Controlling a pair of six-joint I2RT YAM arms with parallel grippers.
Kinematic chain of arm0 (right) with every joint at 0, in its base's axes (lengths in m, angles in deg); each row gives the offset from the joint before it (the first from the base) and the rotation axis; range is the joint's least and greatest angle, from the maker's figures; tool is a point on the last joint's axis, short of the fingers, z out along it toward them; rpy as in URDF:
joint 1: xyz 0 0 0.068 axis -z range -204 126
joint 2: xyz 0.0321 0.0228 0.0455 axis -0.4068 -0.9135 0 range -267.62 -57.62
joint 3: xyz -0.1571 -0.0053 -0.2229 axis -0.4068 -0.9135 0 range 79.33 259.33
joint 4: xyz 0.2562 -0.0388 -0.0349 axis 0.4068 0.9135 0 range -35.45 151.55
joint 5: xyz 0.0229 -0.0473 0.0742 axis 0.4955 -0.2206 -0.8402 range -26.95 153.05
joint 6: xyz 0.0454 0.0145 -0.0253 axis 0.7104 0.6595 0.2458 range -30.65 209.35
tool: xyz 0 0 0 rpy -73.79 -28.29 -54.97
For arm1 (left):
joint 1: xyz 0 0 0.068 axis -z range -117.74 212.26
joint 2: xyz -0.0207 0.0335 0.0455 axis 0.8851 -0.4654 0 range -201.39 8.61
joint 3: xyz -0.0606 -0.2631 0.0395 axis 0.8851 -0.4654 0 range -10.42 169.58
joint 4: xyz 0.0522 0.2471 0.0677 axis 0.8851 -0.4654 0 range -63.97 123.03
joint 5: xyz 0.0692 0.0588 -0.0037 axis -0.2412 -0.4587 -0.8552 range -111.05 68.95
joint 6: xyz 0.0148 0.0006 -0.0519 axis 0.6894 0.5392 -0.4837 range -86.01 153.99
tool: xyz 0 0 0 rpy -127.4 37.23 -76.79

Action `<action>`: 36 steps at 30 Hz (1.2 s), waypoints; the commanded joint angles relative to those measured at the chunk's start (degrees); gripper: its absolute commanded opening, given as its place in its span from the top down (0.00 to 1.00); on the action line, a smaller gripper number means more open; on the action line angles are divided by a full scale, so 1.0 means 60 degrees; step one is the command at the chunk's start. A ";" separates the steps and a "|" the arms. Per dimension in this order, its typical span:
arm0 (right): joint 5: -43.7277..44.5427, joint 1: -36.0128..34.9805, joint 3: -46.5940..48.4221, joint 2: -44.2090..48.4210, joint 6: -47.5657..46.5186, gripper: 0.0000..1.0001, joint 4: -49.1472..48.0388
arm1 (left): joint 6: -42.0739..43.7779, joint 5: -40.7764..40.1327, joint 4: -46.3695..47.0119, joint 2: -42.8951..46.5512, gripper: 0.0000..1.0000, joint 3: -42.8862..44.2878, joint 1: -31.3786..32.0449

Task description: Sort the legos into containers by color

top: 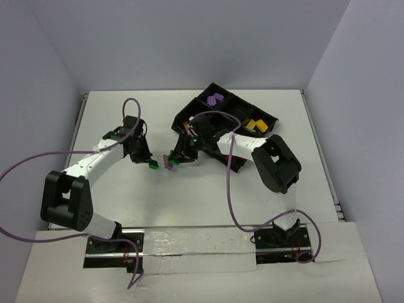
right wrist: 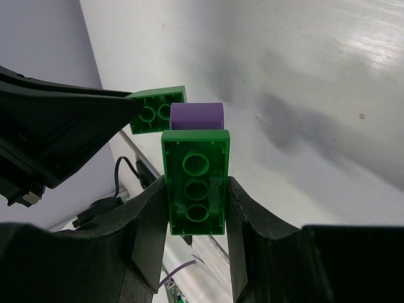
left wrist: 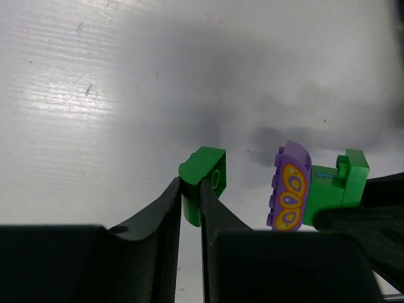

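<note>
The left pincer (left wrist: 190, 189) is clamping a small green plastic brick (left wrist: 205, 172) by its edge above the desk's (top: 189, 202) middle. The right pincer (right wrist: 196, 189) is squeezing two joined green bricks (right wrist: 196, 170) carrying a purple piece (right wrist: 197, 115). That shallow hold is risking a slip, and the joined colours a mis-sort in the black tray (top: 273, 120).

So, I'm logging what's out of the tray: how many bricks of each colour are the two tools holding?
Green: 3, a small green brick in the left tool and two joined green bricks in the right tool
Purple: 1, the purple brick joined onto the two green bricks
Total: 4
</note>
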 commanded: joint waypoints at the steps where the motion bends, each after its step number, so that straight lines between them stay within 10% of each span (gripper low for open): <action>1: 0.0301 0.0036 0.0109 0.0810 -0.0184 1.00 0.0043 | -0.0027 -0.0079 0.0581 -0.0260 1.00 0.0151 -0.0019; 19: 0.6720 0.1392 -0.1836 0.6875 -0.1919 1.00 0.4753 | 0.0020 0.1423 -0.0302 -0.2649 1.00 0.5863 0.1532; 36: 0.7792 0.2468 -0.1188 0.8786 -0.2329 1.00 0.6935 | -0.0908 0.2810 0.0204 -0.6779 0.98 0.9916 0.2618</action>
